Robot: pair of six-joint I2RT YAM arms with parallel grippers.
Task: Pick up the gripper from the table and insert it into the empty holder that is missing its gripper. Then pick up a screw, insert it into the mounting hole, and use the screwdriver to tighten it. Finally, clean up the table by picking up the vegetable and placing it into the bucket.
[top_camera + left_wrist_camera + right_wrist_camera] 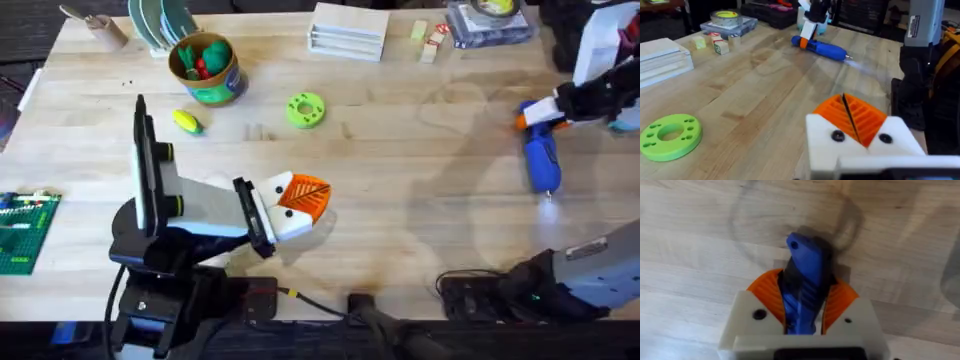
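Observation:
The blue screwdriver (543, 160) lies along the table at the right, its bit toward the front. My right gripper (535, 117) is shut on its rear end; in the right wrist view the orange pads (840, 302) clamp the blue body (802, 265). My left gripper (303, 198) hovers low over the table's middle front, and its two orange ribbed tips (852, 115) are pressed together on nothing. The yellow vegetable (187, 122) lies at the left, just in front of the green bucket (207, 70), which holds red and green toys. The loose gripper, the empty holder and the screw are out of view.
A flat green ring disc (305, 110) lies at centre back. A white box stack (348, 30), small blocks (430, 42) and a tape roll (493, 10) line the far edge. A green baseplate (25, 232) sits at the front left. Cables (470, 290) run along the front.

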